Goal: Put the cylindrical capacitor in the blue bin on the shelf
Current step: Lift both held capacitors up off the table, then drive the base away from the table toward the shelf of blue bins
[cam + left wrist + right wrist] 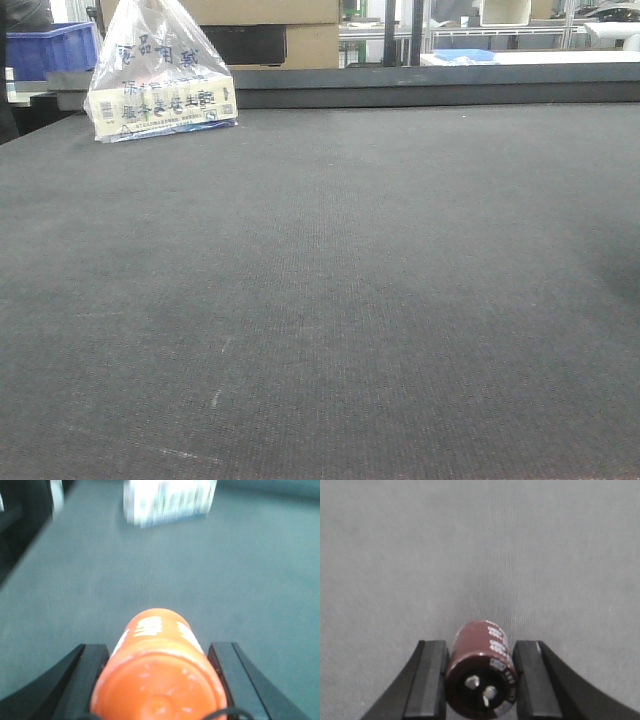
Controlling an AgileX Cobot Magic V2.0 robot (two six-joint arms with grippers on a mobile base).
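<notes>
In the left wrist view, my left gripper (pixel 157 647) is shut on an orange cylindrical capacitor (pixel 160 680) with white print, its flat end facing the camera. My right gripper (pixel 479 644) is shut on a smaller brown cylindrical capacitor (pixel 480 667); two metal terminals show on its near end. Both are held over the dark grey table mat (pixel 330 300). Neither gripper appears in the front view. A blue bin (pixel 50 45) stands beyond the table's far left corner. The shelf is out of view.
A clear plastic bag holding a printed box (pixel 160 75) sits at the table's back left, and shows blurred ahead of the left gripper as the bag (pixel 170 500). A raised dark ledge (pixel 430 90) runs along the table's far edge, with cardboard boxes (pixel 290 35) behind.
</notes>
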